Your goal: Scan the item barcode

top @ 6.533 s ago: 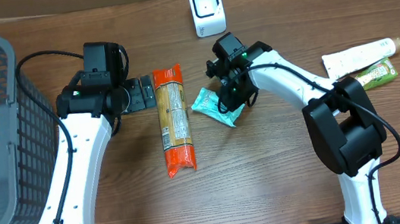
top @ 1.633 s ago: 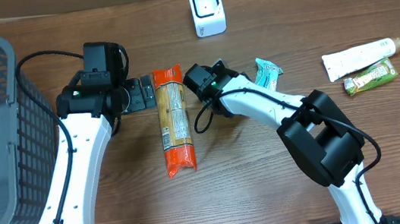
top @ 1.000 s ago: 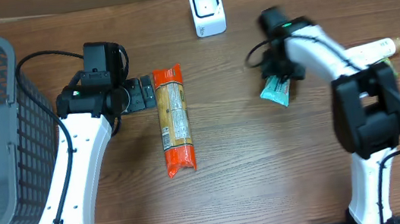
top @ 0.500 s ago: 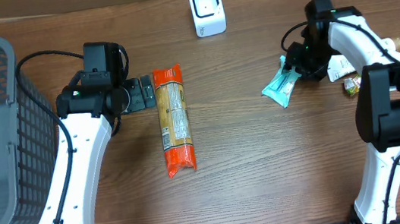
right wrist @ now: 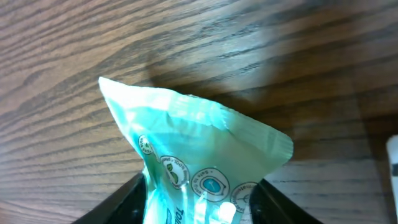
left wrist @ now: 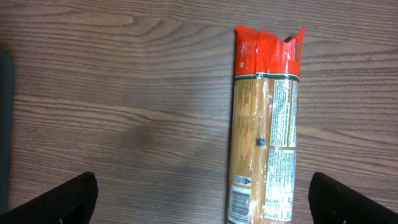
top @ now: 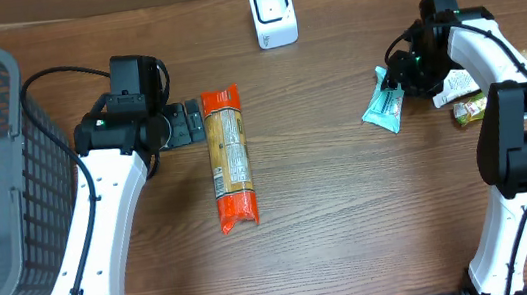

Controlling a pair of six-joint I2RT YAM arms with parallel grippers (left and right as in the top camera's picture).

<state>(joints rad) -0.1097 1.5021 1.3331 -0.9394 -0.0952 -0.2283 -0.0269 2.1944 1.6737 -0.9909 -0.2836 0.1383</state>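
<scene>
— Where is the pouch (top: 383,105) kept?
— It is clamped in the right gripper (right wrist: 198,208), off to the right.
— And the scanner (top: 272,12)?
— It is found leftward and farther back, well apart.

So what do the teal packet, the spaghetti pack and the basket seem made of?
Teal packet: thin plastic film, slightly glossy, crimped seal edge.
Spaghetti pack: clear, shiny film, likely plastic; contents show through, orange printed ends.
Basket: grey mesh walls, matte; probably plastic, possibly coated wire.

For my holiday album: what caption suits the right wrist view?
Fingers grip a teal packet over the wooden table.
</scene>
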